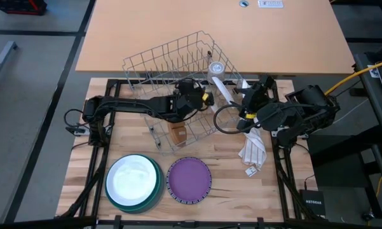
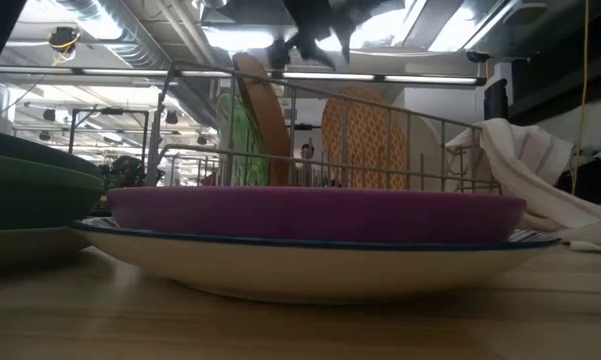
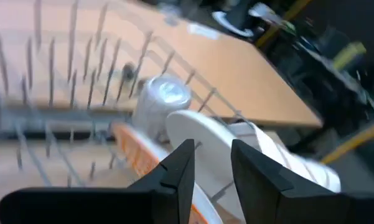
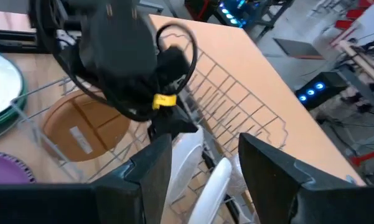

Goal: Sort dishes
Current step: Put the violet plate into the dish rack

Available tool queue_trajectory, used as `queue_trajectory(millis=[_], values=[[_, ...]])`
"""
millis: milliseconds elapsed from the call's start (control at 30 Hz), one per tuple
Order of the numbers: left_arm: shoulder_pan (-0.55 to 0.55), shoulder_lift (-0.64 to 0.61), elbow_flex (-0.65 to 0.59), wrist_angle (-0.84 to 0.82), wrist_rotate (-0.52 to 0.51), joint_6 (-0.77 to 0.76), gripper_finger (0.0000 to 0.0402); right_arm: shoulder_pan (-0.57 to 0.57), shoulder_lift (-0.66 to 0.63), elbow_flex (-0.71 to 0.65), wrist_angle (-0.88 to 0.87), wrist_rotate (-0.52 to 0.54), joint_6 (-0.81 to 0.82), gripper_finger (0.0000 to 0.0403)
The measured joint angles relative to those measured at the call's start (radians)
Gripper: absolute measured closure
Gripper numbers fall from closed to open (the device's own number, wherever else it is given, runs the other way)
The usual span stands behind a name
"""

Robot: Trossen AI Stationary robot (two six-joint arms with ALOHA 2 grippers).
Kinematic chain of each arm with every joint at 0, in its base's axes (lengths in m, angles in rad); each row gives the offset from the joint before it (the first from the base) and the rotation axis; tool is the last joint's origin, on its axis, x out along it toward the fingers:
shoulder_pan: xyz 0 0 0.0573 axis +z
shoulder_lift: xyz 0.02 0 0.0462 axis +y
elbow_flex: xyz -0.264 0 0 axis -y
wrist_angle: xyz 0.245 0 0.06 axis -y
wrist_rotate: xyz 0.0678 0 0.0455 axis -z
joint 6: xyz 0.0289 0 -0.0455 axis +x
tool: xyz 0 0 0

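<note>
Over the wire rack (image 1: 171, 63), left pincer (image 3: 213, 163) spread around a white plate (image 3: 206, 140), right pincer (image 4: 199, 155) spread nearby.

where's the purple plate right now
In the high view the purple plate lies on a blue-rimmed white plate near the table's near edge, just right of the white plate stack and in front of the wire rack.
</note>
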Motion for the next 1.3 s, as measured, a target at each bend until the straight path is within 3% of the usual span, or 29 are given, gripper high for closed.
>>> queue_trajectory(millis=[100, 200, 367, 500, 667, 967, 1300], values=[[-0.047, -0.037, 0.000, -0.012, 0.017, 0.259, 0.0312, 0.000, -0.006, 0.000, 0.000, -0.037, 0.000, 0.0212], [-0.110, -0.072, 0.000, -0.025, 0.118, 0.513, 0.0315, 0.002, -0.008, 0.001, 0.001, -0.100, 0.000, 0.0212], [-0.235, -0.104, 0.001, -0.136, 0.344, 0.736, 0.0316, 0.002, -0.005, 0.001, 0.000, -0.378, -0.001, 0.0212], [-0.341, -0.108, 0.001, -0.325, 0.506, 0.793, 0.0316, 0.011, -0.001, -0.017, 0.003, -0.512, 0.001, 0.0212], [-0.473, -0.096, -0.039, -0.483, 0.565, 0.847, 0.0316, 0.024, -0.001, -0.098, 0.001, -0.521, 0.005, 0.0212], [-0.616, -0.060, -0.163, -0.474, 0.570, 0.909, 0.0316, 0.021, -0.001, -0.313, 0.107, -0.501, 0.008, 0.0212], [-0.659, 0.041, -0.198, -0.442, 0.580, 0.955, 0.0316, 0.021, -0.001, -0.509, 0.268, -0.551, 0.009, 0.0212]])
